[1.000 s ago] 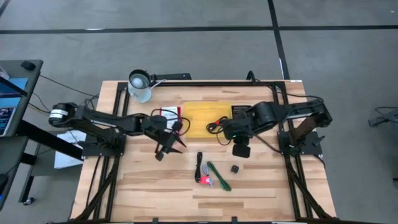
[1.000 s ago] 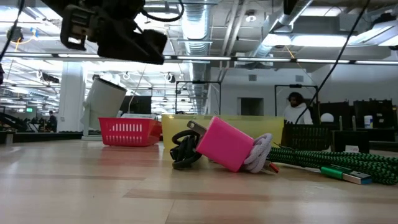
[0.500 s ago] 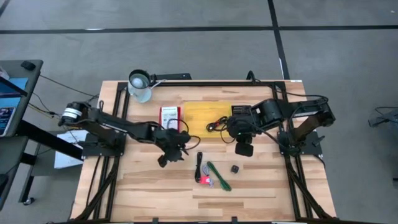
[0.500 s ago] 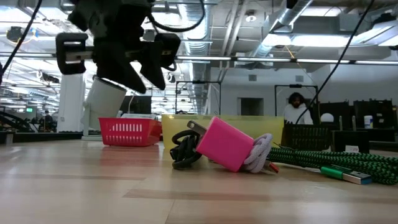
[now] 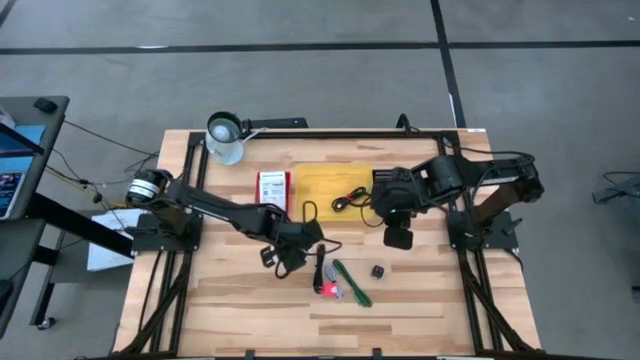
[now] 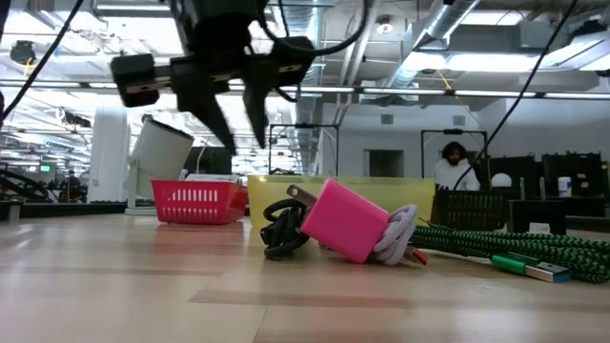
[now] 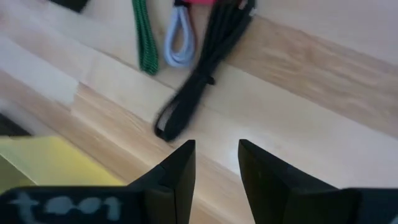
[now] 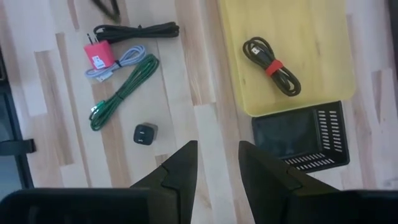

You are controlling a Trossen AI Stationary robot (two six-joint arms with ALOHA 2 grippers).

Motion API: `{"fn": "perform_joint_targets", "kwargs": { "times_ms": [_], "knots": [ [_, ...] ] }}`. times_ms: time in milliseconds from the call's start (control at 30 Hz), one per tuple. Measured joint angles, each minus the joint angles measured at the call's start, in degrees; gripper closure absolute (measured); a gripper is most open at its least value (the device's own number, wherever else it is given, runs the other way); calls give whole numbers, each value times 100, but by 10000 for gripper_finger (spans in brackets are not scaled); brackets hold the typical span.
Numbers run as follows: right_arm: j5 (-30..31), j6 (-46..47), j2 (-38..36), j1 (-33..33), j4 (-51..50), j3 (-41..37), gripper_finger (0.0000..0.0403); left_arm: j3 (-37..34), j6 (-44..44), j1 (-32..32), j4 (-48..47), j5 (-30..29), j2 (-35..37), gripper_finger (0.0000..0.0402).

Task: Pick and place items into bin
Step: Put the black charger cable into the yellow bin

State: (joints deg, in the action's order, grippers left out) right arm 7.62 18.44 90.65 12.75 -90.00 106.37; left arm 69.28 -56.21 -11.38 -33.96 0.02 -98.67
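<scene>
The items lie together on the wooden table: a black cable bundle [image 5: 320,266] [image 7: 200,87], a pink-red charger [image 5: 328,288] [image 6: 348,221] with a pale cable [image 7: 180,37], a green cable [image 5: 352,283] [image 8: 121,90] and a tiny black cube [image 5: 378,271] [image 8: 145,134]. My left gripper [image 5: 292,258] [image 6: 238,129] [image 7: 216,155] hangs open above the table, just left of the black cable bundle, fingers pointing down. My right gripper [image 5: 397,238] [image 8: 217,162] is open above the table, beside the yellow bin [image 5: 322,183] [image 8: 311,37].
A black cable with a red tie [image 8: 272,65] lies in the yellow bin. A black basket [image 5: 385,178] stands at its right, a red basket [image 5: 272,186] at its left, a white cup [image 5: 225,137] at the far left corner. A person [image 6: 456,167] stands in the room behind.
My left gripper has come down a little toward the table, near the black cable bundle, and has tipped so its fingers point down. My right gripper has shifted a little toward the right edge. The items have stayed put.
</scene>
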Motion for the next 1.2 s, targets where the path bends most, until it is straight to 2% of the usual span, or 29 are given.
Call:
{"fn": "perform_joint_targets", "kwargs": {
  "times_ms": [333,633,1200],
  "knots": [
    [58,61,-457,-2,-2,0,290,686,-323,-19,36,-126,-663,289],
    [154,-62,-412,-2,0,1,290,1055,-580,-24,29,-224,-1207,272],
    [146,-92,-415,-2,0,0,290,1062,-1506,-26,46,-431,-1222,268]
  ]
}}
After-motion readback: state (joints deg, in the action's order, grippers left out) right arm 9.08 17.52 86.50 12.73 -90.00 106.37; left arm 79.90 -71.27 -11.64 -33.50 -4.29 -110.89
